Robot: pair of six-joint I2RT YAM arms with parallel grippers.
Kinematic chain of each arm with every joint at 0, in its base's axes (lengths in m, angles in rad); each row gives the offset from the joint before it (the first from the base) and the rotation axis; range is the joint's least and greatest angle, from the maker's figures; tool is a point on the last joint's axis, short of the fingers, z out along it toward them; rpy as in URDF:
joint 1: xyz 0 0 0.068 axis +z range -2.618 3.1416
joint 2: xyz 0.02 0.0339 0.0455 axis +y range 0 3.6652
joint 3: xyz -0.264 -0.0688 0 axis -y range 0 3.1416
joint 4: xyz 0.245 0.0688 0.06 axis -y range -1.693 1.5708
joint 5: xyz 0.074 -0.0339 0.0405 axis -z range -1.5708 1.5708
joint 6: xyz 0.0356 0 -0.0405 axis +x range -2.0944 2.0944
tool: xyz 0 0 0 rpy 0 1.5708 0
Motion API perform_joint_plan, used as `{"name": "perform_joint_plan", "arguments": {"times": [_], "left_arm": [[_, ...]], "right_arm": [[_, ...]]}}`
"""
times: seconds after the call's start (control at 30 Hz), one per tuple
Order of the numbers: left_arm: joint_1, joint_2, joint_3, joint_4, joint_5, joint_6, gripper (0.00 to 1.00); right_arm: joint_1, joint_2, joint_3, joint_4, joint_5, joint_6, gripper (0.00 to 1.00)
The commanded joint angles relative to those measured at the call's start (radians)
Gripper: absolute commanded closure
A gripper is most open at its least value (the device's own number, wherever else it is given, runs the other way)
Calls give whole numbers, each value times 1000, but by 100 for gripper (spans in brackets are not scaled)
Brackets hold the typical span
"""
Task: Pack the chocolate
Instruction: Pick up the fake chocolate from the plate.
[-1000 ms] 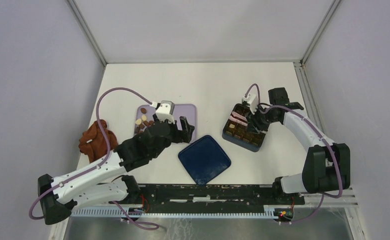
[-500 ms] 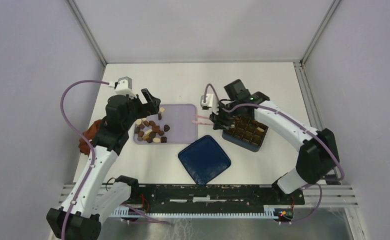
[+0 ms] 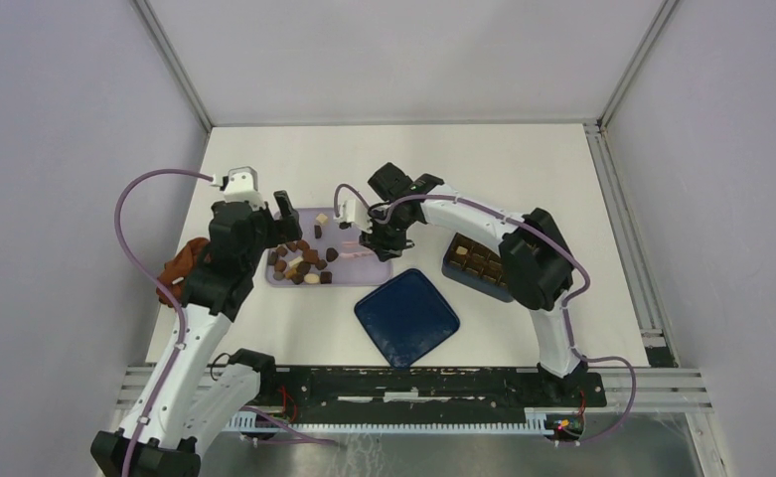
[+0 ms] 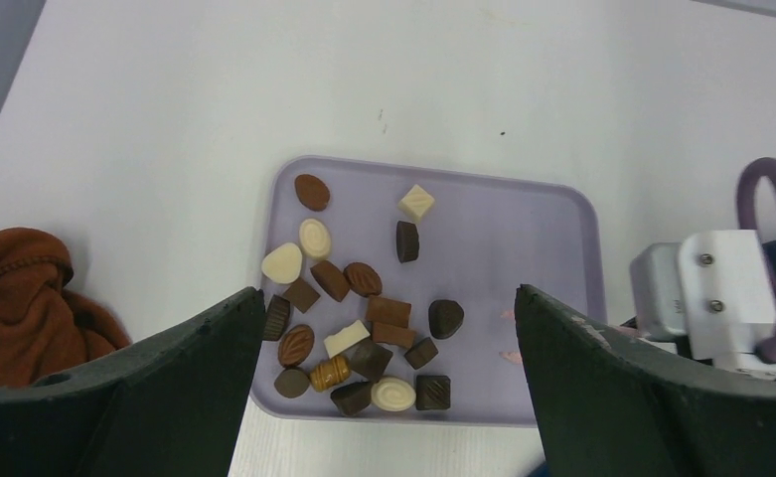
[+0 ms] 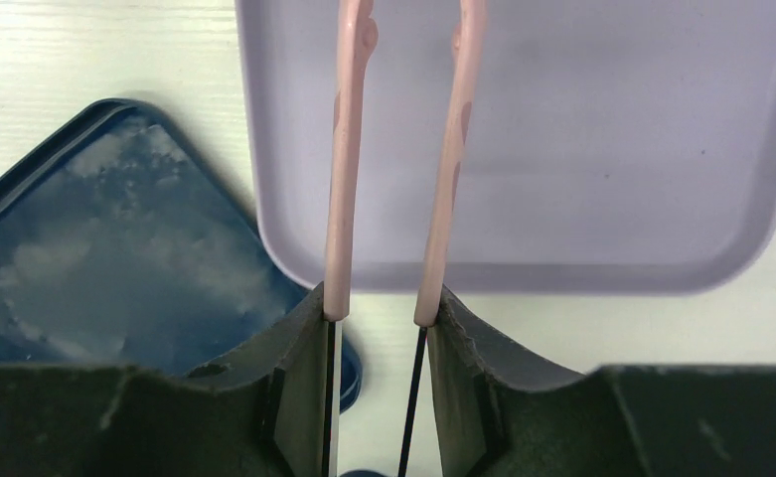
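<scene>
On smooth tray (image 4: 552, 258), moulded chocolate (image 4: 388, 311) — tongs (image 5: 342, 179) above

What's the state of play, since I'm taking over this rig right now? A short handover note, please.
Left gripper: open, empty, above the lavender tray.
Right gripper: shut on the pink tongs, reaching over the tray's bare right half; no piece shows between them.
Chocolates: roughly twenty loose on the tray's left half.
Done: some pieces sit in the blue box, partly hidden by the right arm; its lid lies next to the tray.
Left: tong the tray's pieces into the box, then probably close it.
</scene>
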Motion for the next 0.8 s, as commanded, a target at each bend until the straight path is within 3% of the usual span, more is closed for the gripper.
{"name": "perform_joint_plan", "arguments": {"times": [0.0,0.77], "left_arm": [[3,-35,-2,8,-54,49,0],[17,-52,-5,14,-33,45,0]], "right_arm": [[26,71,116,-37,55,16,58],[57,218,259,-60,114,47,55]]}}
